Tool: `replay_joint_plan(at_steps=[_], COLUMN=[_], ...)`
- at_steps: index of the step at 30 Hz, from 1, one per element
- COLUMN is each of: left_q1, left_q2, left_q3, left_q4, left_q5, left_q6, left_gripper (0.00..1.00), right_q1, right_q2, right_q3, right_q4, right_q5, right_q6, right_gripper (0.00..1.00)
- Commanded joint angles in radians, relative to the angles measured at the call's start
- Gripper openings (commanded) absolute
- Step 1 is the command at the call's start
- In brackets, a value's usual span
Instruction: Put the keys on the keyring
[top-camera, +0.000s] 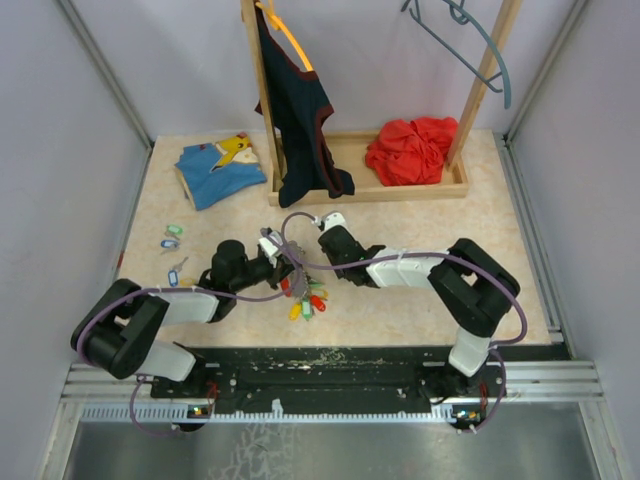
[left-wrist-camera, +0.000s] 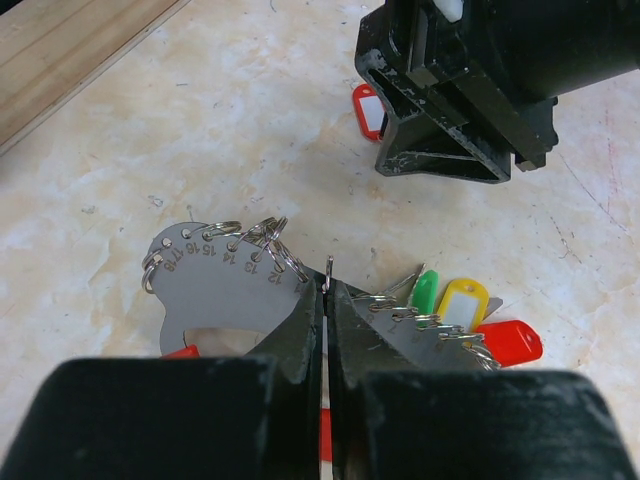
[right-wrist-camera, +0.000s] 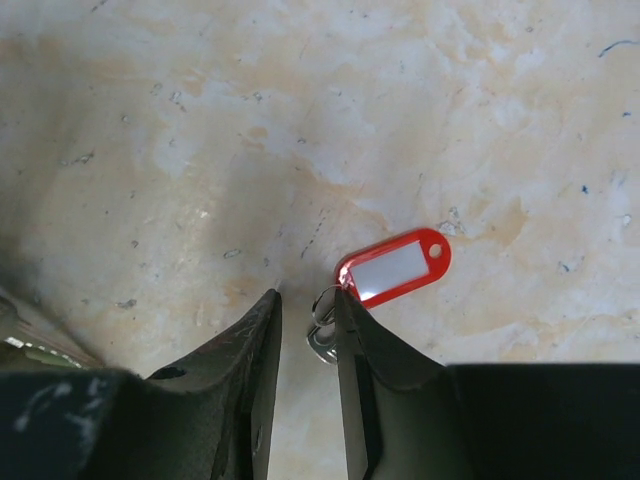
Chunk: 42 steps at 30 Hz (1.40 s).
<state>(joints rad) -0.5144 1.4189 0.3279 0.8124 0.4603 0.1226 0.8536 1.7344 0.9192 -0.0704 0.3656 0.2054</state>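
Far left on the table (top-camera: 420, 300), well apart from both arms, loose keys wait: a green-tagged key (top-camera: 174, 231), a blue-tagged key (top-camera: 170, 243) just below it, and a second blue-tagged key (top-camera: 178, 270) nearer the left arm.

Toward the middle, the left pincer (left-wrist-camera: 327, 292) has its fingers drawn nearly together, clamped on the edge of the keyring (left-wrist-camera: 215, 285). The keyring is a grey metal plate with a row of numbered holes, each carrying a small split ring. Right of the grip, a green tag (left-wrist-camera: 427, 290), a yellow tag (left-wrist-camera: 462, 305) and a red tag (left-wrist-camera: 512, 340) fan out from rings on the plate, so some keys look to be on already.

Further right, the right pincer (right-wrist-camera: 307, 295) sits low over the table, near the keyring but apart from it, its jaws narrow. The red-tagged key (right-wrist-camera: 385, 272) lies on the table, its tag just outside one finger. Its ring and silver head sit in the gap between the two. I cannot tell whether the fingers bite the metal or only straddle it.

The step in hand looks like picking up this red-tagged key while the left arm steadies the keyring. The next move calls for a firm pinch on the key's head, a lift, and a short carry leftward. The key then has to be lined up finely with a free split ring, with the plate held quite steady.
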Motion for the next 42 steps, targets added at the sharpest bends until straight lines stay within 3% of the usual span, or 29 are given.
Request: replay_joint_plan(at_steps=[1, 22, 32, 36, 42], left_q1=[0.005, 0.008, 0.011, 0.013, 0.019], left_q2=[-0.021, -0.020, -0.019, -0.028, -0.067], left_q3=[0.011, 0.011, 0.010, 0.004, -0.015], left_q4=[0.016, 0.023, 0.027, 0.033, 0.049], left_q5=[0.011, 0.033, 0.037, 0.046, 0.070], left_q6=[-0.018, -0.022, -0.024, -0.022, -0.008], left_gripper=[0.00, 0.00, 0.00, 0.00, 0.00], right_q1=[0.027, 0.041, 0.041, 0.041, 0.019], right_q2=[0.016, 0.034, 0.026, -0.010, -0.166], right_q3=[0.059, 0.070, 0.070, 0.054, -0.004], right_q4=[0.011, -0.056, -0.073, -0.066, 0.005], right_q5=[0.106, 0.130, 0.142, 0.122, -0.021], right_q6=[0.000, 0.008, 0.004, -0.022, -0.114], right_gripper=[0.28, 0.18, 0.06, 0.00, 0.00])
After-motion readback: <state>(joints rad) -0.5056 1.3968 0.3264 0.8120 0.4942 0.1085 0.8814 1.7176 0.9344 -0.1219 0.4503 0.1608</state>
